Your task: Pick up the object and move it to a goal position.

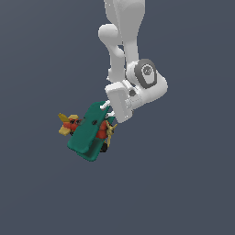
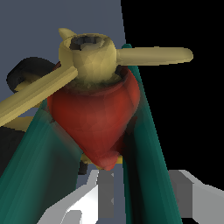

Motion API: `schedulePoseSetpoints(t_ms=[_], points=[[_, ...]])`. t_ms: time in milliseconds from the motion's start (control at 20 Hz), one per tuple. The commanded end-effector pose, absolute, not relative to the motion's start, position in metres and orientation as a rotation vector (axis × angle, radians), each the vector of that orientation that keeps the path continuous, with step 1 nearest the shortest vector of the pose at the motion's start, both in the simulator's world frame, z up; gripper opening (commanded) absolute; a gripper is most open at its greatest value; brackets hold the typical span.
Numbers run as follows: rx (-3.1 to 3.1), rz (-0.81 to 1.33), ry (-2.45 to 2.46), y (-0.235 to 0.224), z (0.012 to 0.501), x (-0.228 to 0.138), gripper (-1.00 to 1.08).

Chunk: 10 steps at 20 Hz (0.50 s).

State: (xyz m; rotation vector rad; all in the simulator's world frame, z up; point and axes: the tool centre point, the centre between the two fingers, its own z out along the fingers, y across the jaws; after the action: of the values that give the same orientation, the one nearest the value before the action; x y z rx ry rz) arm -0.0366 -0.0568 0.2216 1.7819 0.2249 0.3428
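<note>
The object is a toy biplane with broad teal-green wings, a red body, a yellow tail at the exterior view's left and a yellow propeller. My gripper comes down at a slant onto the upper wing's edge and is shut on the object. Up close in the wrist view, the object's red nose and its propeller fill the frame. One teal wing runs between my two grey fingers, with the gripper closed around it. A black wheel shows behind.
The white arm reaches down from the top of the exterior view. Around the plane there is only a plain dark grey-blue surface. No marker or other object shows.
</note>
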Motion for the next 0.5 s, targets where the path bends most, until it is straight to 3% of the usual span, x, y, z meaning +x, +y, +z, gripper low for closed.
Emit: schedulePoseSetpoints(t_ms=[0,450], points=[[1.779,0.348,0.223,-0.070,0.232,-0.025,-1.00],[1.783,0.348,0.223,-0.097,0.246,-0.004,-1.00]])
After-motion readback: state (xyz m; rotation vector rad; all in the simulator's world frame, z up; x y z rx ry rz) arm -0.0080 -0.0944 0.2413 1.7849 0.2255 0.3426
